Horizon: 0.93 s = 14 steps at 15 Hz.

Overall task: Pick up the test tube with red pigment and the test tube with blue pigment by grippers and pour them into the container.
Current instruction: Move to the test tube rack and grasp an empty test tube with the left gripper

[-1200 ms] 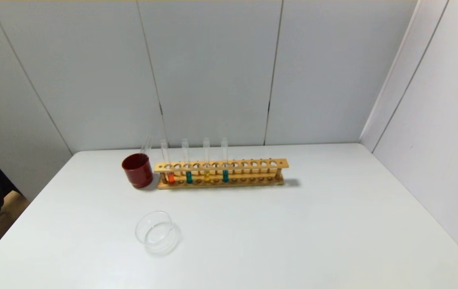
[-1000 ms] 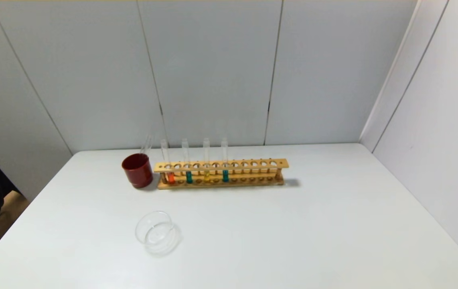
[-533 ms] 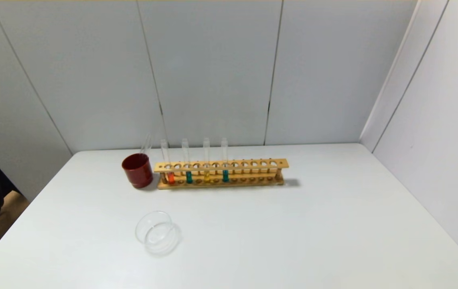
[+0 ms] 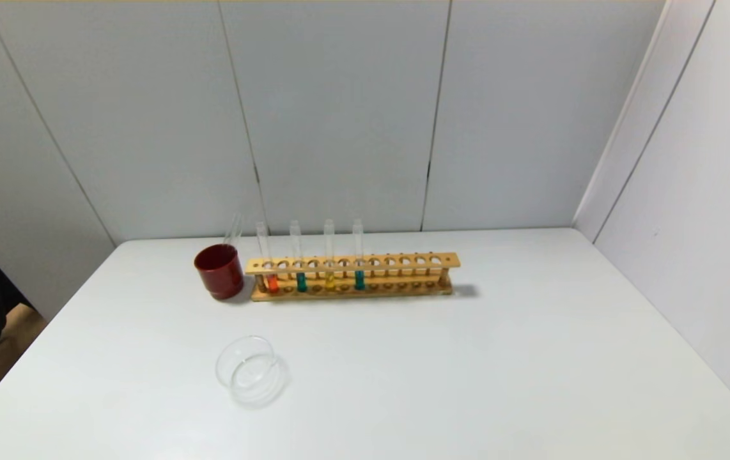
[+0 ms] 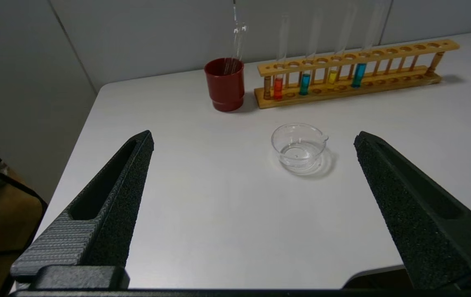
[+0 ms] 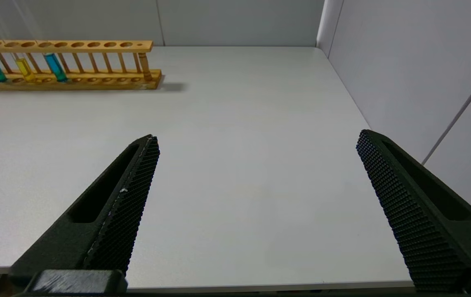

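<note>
A wooden rack point(image 4: 352, 276) stands at the back of the table. The test tube with red pigment point(image 4: 271, 281) stands upright at the rack's left end. Two tubes with blue to teal liquid stand in it, one point(image 4: 301, 281) beside the red tube and one point(image 4: 359, 279) further right; I cannot tell which is the test tube with blue pigment. The clear glass container point(image 4: 250, 370) sits in front, to the left. My left gripper point(image 5: 254, 136) is open and empty over the table's near edge, well short of the container point(image 5: 299, 146). My right gripper point(image 6: 258, 136) is open and empty over the near right.
A dark red cup point(image 4: 219, 271) with a clear glass rod in it stands against the rack's left end. A yellow-liquid tube point(image 4: 330, 281) stands between the two teal ones. Grey walls close the back and right. The table point(image 4: 467, 383) drops off at its left edge.
</note>
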Tool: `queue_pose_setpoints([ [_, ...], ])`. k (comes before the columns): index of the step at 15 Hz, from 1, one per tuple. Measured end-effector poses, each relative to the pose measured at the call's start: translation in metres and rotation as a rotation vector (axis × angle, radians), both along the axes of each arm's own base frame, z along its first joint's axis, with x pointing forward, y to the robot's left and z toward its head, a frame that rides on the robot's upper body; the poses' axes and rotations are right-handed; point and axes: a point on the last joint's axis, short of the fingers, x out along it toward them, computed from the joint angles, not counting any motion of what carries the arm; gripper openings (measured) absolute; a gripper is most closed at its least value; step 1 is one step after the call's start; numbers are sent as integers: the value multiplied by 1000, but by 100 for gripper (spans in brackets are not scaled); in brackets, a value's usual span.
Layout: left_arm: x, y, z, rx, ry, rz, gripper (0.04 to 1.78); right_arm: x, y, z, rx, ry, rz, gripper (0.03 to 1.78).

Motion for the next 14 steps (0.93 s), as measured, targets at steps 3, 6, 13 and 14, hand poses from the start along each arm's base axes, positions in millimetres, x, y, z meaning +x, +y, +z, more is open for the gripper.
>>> queue_pose_setpoints([
  [3,20,0,53,9,44,-63,172,0,0,0,0,0,0,175],
  [6,70,-4,93,13,99,-94,172,0,0,0,0,0,0,175],
  [13,230,-20,96,19,234,-120,172,0,0,0,0,0,0,175],
  [14,251,-23,89,18,248,-125,172,0,0,0,0,0,0,175],
])
